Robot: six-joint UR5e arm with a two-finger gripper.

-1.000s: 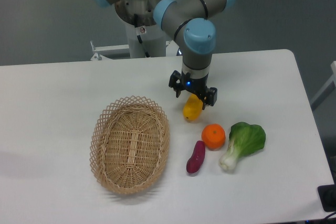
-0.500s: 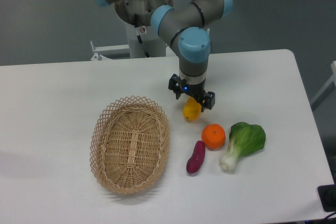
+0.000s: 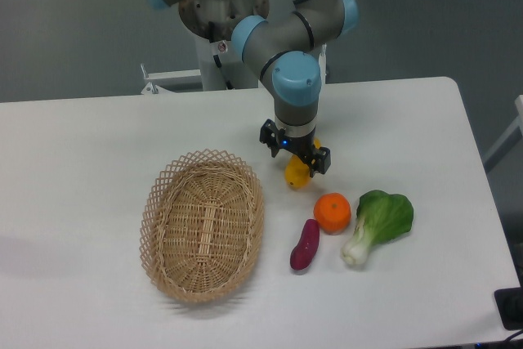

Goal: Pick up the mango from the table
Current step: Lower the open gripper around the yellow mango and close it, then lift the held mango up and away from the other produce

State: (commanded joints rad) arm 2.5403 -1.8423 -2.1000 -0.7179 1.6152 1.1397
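Observation:
The mango (image 3: 296,173), a glossy yellow oval, shows just below the black gripper head, with only its lower part visible. My gripper (image 3: 296,161) is open over it, its fingers hidden by the gripper body and the fruit. The mango lies on the white table (image 3: 98,136), right of the basket rim and above-left of the orange.
A woven wicker basket (image 3: 203,225) lies left of the gripper. A round orange (image 3: 332,212), a purple sweet potato (image 3: 305,244) and a green bok choy (image 3: 378,222) sit close together in front and to the right. The arm's base (image 3: 216,18) stands behind the table.
The gripper has shifted slightly down, and the arm's wrist has moved down with it. The other items have not moved.

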